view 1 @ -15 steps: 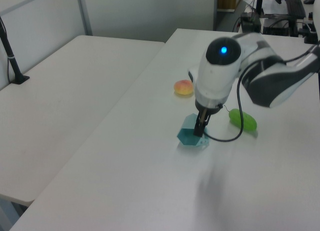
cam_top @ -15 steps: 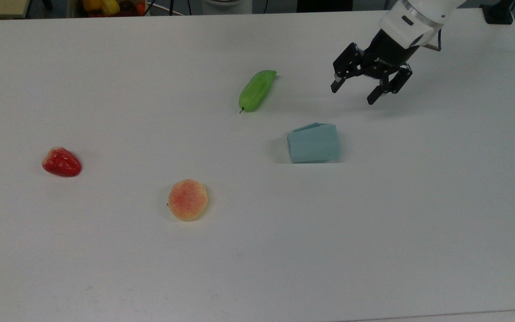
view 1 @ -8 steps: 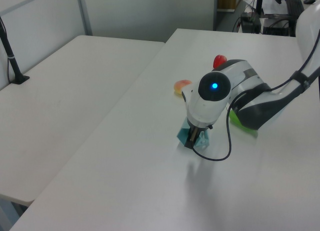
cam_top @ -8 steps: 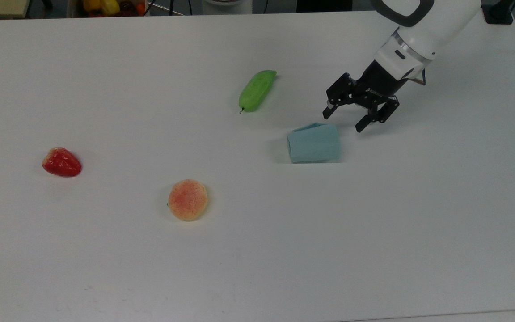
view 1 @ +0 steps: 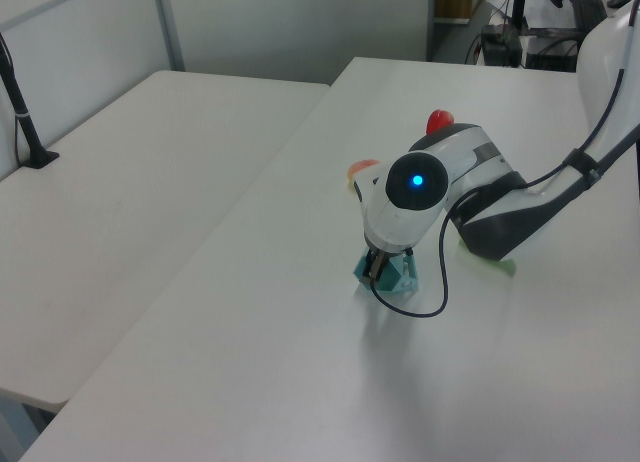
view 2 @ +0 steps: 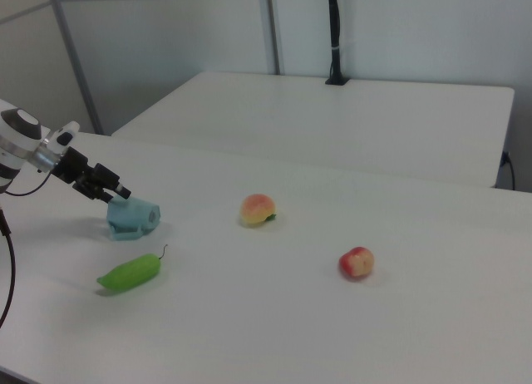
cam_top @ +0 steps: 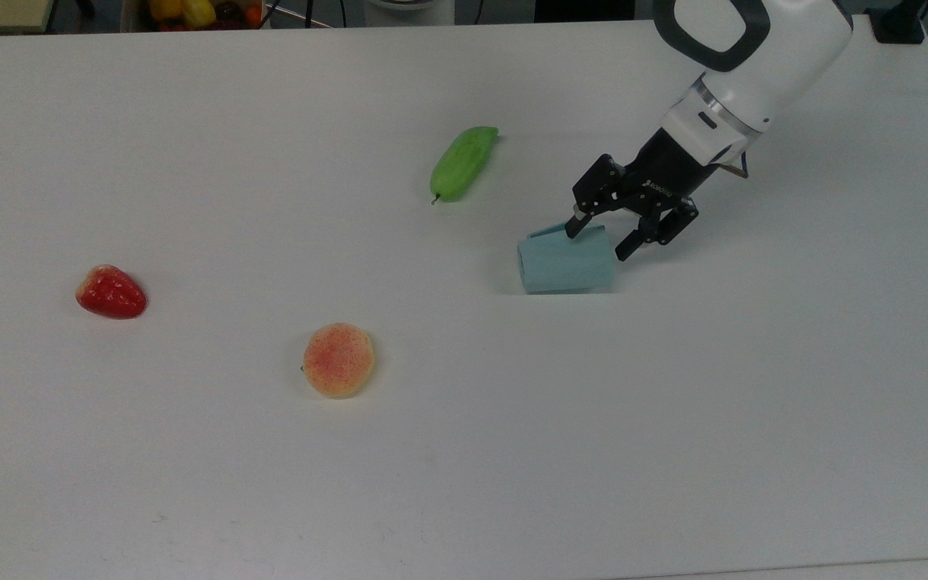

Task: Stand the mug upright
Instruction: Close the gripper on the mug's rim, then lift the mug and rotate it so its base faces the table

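The mug (cam_top: 562, 262) is a pale blue-teal faceted cup lying on its side on the white table (cam_top: 464, 451), its wider end toward the top view's right. My gripper (cam_top: 598, 240) is open and low at that end. One finger sits at the mug's upper edge and the other just off its right end. In the left view, the arm's wrist covers much of the mug (view 1: 405, 275), with the gripper (view 1: 379, 268) down against it. From the right view, the gripper (view 2: 117, 190) hangs just above the mug (view 2: 133, 218).
A green cucumber-like vegetable (cam_top: 464, 163) lies beyond the mug toward the top view's upper left. A peach (cam_top: 338, 359) and a strawberry (cam_top: 111, 292) lie farther toward the top view's left. A second white table (view 2: 332, 118) stands alongside.
The gripper has come down and toward the top view's left, from above and right of the mug to its wider end. It stayed open, and the mug has not moved.
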### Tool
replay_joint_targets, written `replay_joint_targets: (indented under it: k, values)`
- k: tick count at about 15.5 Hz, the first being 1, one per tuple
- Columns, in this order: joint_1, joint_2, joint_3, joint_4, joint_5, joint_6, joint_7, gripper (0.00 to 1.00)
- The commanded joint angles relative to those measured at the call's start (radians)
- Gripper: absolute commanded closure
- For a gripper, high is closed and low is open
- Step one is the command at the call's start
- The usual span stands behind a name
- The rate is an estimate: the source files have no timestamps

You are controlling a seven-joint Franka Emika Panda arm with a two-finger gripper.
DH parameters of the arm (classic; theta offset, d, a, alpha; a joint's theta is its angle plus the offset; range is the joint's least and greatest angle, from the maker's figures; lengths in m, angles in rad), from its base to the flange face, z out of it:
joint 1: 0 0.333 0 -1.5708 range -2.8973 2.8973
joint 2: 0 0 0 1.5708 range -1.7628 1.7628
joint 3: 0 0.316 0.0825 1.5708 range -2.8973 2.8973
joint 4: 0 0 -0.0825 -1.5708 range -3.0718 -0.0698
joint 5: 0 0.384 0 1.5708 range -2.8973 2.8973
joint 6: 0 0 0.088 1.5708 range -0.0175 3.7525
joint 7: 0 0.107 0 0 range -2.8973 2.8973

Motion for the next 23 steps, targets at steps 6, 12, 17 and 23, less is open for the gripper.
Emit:
replay_joint_targets:
  k: [6,12,17,23]
  values:
    - [-0.018,-0.002,-0.006,-0.017,-0.025,-0.061,0.017,0.98]
    - [-0.06,-0.054,-0.003,-0.014,0.04,-0.061,-0.003,1.0]
    - [-0.132,-0.189,-0.001,-0.009,0.321,-0.06,-0.176,1.0]
    - [-0.249,-0.348,-0.02,-0.023,0.738,-0.061,-0.478,1.0]
